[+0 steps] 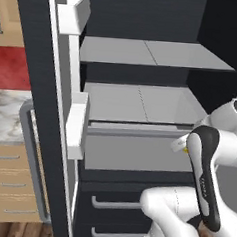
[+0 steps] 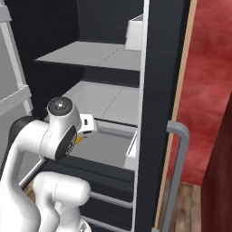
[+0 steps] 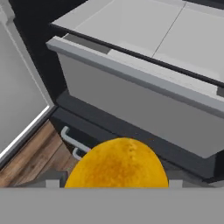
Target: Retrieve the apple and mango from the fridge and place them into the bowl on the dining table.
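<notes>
Fridge door (image 1: pixel 38 110): is being kept swung open at the left of the left base view, its grey bar handle hanging on the outer face.
Fridge (image 1: pixel 142 99): is being shown open, with grey shelves bare where visible and two lower drawers shut beneath.
Mango (image 3: pixel 117 164): is being carried between the fingers, just in front of the fridge, at the level of the lower shelf edge; a sliver of yellow is also showing beside the wrist (image 1: pixel 187 150).
Gripper (image 3: pixel 114 183): is being held closed on the mango; the fingertips are showing at either side of the fruit.
Progress: the mango is judged retrieved but not yet delivered; the trip to the bowl on the dining table is judged outstanding, as is the apple.
</notes>
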Motion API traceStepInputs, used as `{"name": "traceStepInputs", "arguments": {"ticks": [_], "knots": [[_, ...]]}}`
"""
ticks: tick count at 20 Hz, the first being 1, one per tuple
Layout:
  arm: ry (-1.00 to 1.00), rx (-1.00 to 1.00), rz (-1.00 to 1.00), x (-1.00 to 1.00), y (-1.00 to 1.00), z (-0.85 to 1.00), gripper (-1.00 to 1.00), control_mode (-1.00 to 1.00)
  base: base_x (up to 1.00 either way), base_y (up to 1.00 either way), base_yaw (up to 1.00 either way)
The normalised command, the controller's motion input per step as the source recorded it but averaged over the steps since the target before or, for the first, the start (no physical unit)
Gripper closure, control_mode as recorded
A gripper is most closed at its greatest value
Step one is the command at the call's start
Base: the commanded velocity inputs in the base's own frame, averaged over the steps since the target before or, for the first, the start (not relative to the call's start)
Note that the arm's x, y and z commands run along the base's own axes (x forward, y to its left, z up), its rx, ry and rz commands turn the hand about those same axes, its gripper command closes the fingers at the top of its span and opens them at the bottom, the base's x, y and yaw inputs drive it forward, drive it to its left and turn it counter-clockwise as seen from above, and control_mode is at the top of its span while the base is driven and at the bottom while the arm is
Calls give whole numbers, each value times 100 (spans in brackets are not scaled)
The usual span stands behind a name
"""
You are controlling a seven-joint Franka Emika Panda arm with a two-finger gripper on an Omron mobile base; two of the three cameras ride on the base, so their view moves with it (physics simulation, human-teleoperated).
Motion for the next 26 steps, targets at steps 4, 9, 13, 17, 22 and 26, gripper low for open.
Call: {"name": "traceStepInputs", "arguments": {"ticks": [4,9,13,17,22,26], "knots": [[0,0,0,0,0,0,100,100,-72,4,19],[0,0,0,0,0,0,100,100,-61,39,41],[0,0,0,0,0,0,100,100,-59,60,67],[0,0,0,0,0,0,100,100,-44,68,77],[0,0,0,0,0,0,100,100,-27,77,75],[0,0,0,0,0,0,100,100,1,83,62]]}}
